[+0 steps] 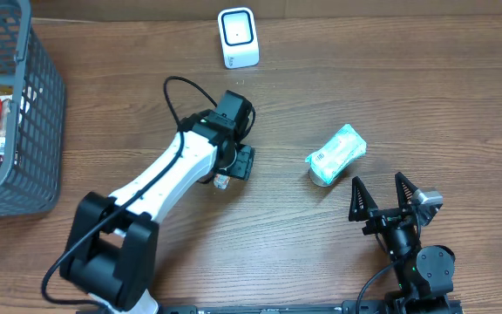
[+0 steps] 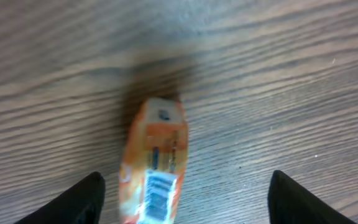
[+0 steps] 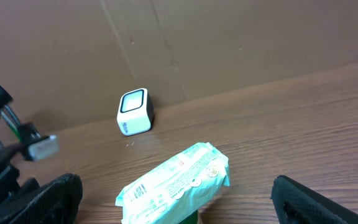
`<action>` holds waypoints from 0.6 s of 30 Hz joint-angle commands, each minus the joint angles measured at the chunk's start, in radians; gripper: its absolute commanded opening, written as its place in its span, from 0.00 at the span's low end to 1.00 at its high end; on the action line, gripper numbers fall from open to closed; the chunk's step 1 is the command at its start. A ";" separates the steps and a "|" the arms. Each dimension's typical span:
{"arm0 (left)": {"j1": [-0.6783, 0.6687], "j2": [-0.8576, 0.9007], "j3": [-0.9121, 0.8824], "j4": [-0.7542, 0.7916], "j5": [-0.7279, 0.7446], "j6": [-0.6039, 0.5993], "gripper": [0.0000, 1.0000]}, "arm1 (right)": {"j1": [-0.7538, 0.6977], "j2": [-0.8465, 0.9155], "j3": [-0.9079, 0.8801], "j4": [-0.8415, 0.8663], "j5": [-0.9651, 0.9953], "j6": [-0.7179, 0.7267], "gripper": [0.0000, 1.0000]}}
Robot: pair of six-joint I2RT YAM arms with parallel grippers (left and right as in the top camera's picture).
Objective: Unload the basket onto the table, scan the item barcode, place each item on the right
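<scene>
- Overhead view, starting far left of the left fingers: a grey plastic lattice basket (image 1: 37, 105) holds small packaged goods, which we take to be stock waiting its turn.
- Our left gripper (image 2: 185, 174) hangs over the table with its black fingers (image 2: 73, 202) spread wide. A small orange foil packet (image 2: 153, 168) lies between them and appears to touch neither. Its white barcode label faces up at the wrist camera, so a side grasp would leave the code exposed.
- Beyond the left fingertips and well apart stands the white box-shaped barcode scanner (image 1: 238, 37), its window turned up and toward the arms. We judge the packet must be lifted and carried there.
- Just ahead of the right fingers lies a mint-green soft pack of wipes (image 1: 337, 153), propped on something green we cannot identify.
- Our right gripper (image 1: 377, 179) rests near the table's front edge with its jaws fully spread. It holds nothing and looks parked out of the way.
- Everything sits on a matte brown wood-grain table (image 1: 460, 87), and a plain brown cardboard wall (image 3: 229, 37) closes the scene behind the scanner.
</scene>
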 commanded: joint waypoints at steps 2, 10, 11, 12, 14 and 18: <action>-0.008 0.081 0.007 -0.003 0.010 0.026 0.66 | -0.008 -0.006 -0.011 0.006 0.012 0.001 1.00; -0.008 0.122 0.006 -0.003 -0.048 0.006 0.41 | -0.008 -0.006 -0.011 0.006 0.011 0.001 1.00; -0.008 0.122 0.004 -0.003 -0.050 0.006 0.31 | -0.008 -0.006 -0.011 0.006 0.012 0.001 1.00; -0.008 0.122 0.003 -0.003 -0.049 0.006 0.27 | -0.008 -0.006 -0.011 0.006 0.012 0.001 1.00; -0.008 0.122 0.000 -0.003 -0.049 0.006 0.14 | -0.008 -0.006 -0.011 0.006 0.012 0.001 1.00; -0.008 0.122 -0.004 0.000 -0.048 0.003 0.11 | -0.008 -0.006 -0.011 0.006 0.012 0.001 1.00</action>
